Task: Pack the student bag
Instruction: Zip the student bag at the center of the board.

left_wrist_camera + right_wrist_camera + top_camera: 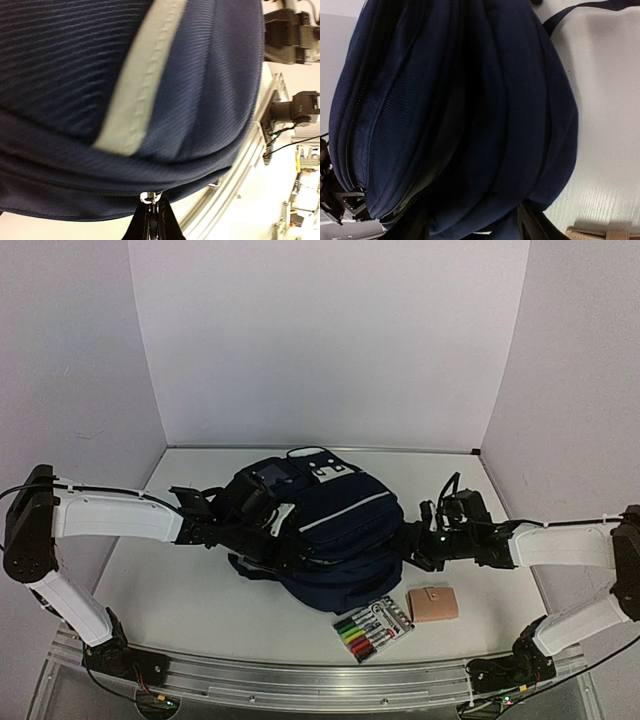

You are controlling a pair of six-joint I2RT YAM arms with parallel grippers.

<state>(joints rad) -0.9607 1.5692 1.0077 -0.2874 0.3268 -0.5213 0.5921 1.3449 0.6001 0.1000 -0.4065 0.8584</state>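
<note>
Left fingers (141, 227) pinched on the zipper pull (150, 198) of the student bag (335, 540); right fingers (532, 227) apart at its other side.

In the left wrist view the left fingers are pressed together, with the small metal zipper pull caught at their tips, right under the bag's navy fabric and grey stripe. In the right wrist view the right fingers stand well apart with a bulge of navy fabric between them; I cannot tell whether they press on it. Seen from the top, the bag lies flat in the middle of the table (180, 590) between the 2 arms. A pack of markers (372, 628) sits just beside its near edge, and a tan pouch (433, 604) lies next to the pack.
</note>
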